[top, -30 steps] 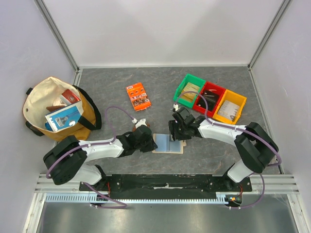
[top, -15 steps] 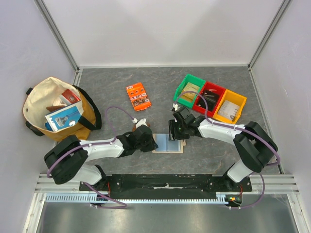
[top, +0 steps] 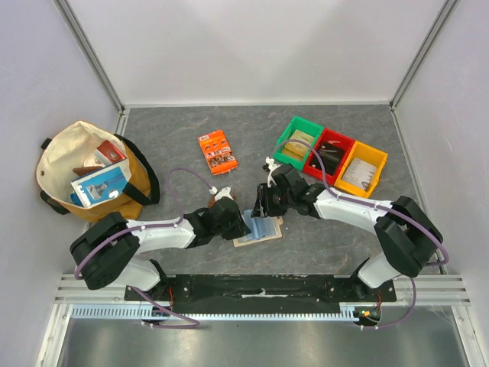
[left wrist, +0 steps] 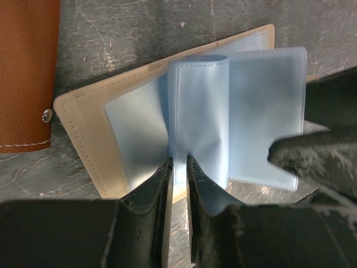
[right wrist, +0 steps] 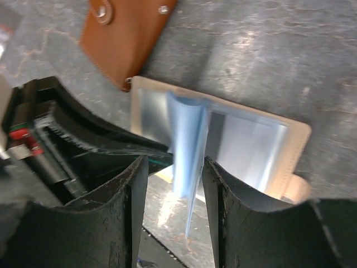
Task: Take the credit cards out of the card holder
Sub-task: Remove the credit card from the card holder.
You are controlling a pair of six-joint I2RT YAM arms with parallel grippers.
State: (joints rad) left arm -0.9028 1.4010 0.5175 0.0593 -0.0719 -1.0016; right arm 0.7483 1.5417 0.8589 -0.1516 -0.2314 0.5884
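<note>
Beige card holder lies open at 6 o'clock on the table. The left gripper, at the holder's 9 o'clock, presses on the blue sleeves with shut fingertips. The right gripper straddles them, jaws apart. A pale card with a dark stripe is visible.

1 card holder, 3 bins, 1 bag

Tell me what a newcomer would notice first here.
The left end effector and right end effector meet over the open card holder at the near middle. The left presses on a pale blue sleeve, and the right straddles it. Behind, three bright bins sit far right, and a stuffed bag sits left.
</note>
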